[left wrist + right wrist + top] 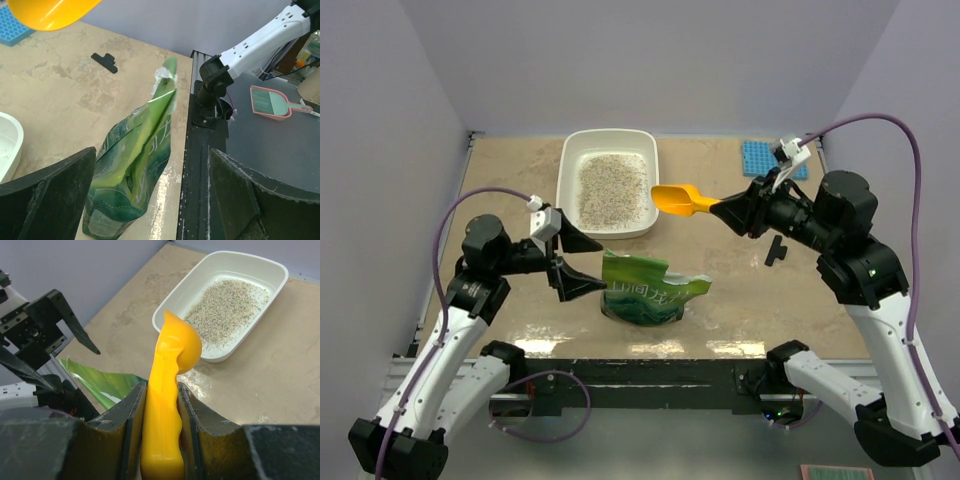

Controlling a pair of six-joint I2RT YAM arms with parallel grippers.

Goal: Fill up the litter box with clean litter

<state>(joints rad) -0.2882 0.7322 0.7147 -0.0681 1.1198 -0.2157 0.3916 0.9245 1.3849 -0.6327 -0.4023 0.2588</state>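
Note:
The white litter box point(570, 150) stands at the back middle of the table, with beige-grey litter point(612, 187) spread over its floor; both also show in the right wrist view, the box point(280, 275) and the litter point(227, 310). My right gripper point(728, 212) is shut on the handle of an orange-yellow scoop point(681, 199), held in the air just right of the box; the scoop point(167, 390) sits between the jaws. My left gripper point(582, 262) is open, just left of the upright green bag point(645, 290). The bag point(135, 165) stands just beyond the open jaws, untouched.
A blue studded mat point(760, 157) lies at the back right. A black clip point(776, 248) lies on the table under the right arm, also in the left wrist view point(105, 62). A pink dustpan point(272, 101) lies off the table.

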